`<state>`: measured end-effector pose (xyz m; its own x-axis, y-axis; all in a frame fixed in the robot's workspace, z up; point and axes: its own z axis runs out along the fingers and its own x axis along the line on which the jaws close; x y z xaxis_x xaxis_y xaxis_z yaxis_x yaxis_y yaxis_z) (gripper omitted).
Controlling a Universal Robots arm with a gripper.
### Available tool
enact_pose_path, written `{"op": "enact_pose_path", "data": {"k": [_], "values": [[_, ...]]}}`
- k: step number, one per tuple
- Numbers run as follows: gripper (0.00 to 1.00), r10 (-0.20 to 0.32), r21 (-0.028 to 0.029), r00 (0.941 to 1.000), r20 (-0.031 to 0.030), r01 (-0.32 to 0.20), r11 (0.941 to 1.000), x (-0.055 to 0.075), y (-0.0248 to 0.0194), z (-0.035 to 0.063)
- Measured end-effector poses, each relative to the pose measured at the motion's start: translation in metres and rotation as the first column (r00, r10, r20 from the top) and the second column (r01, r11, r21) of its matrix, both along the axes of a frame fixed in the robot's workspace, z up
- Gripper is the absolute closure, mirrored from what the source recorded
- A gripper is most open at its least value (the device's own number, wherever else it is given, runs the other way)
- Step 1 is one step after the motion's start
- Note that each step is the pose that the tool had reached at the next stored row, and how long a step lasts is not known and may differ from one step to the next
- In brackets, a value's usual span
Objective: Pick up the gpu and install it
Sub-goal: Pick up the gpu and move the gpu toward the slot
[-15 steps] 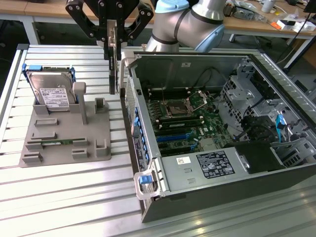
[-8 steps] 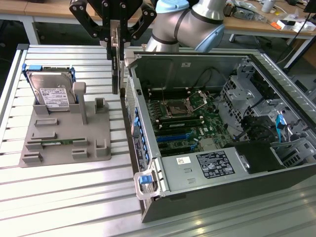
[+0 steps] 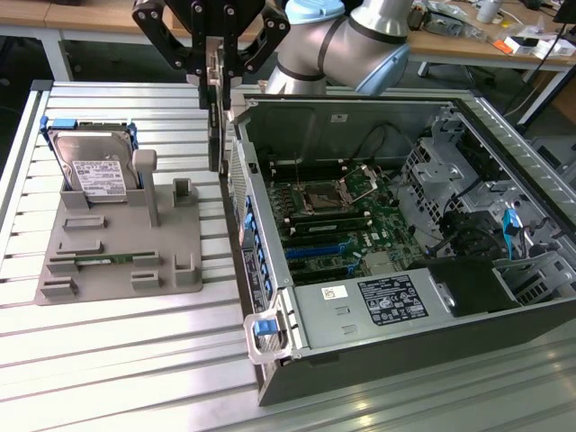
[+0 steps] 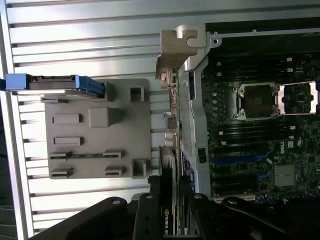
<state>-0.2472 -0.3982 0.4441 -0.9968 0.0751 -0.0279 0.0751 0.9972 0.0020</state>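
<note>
My gripper (image 3: 216,65) hangs near the top of the exterior view, shut on the gpu (image 3: 215,121). The card is seen edge-on and hangs straight down from the fingers. It sits in the gap between the grey fixture (image 3: 117,261) and the outer wall of the open computer case (image 3: 270,297), just outside that wall. In the wrist view the gpu (image 4: 173,135) runs away from the gripper (image 4: 172,202), with its silver bracket (image 4: 175,50) at the far end. The motherboard (image 3: 333,216) with blue card slots (image 3: 315,252) lies inside the case.
A silver hard drive (image 3: 94,166) with a white label stands in blue rails at the back of the fixture. A thin green memory stick (image 3: 103,259) lies in the fixture's front. The case's drive cage (image 3: 468,180) and cables fill its right half. The table is slatted aluminium (image 3: 135,360).
</note>
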Motion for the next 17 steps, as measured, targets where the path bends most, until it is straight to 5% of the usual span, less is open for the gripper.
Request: {"op": "enact_pose_path", "data": {"k": [17], "values": [[0.74, 0.0, 0.0, 1.0, 0.0, 0.0, 1.0, 0.013, 0.0, 0.0]]}}
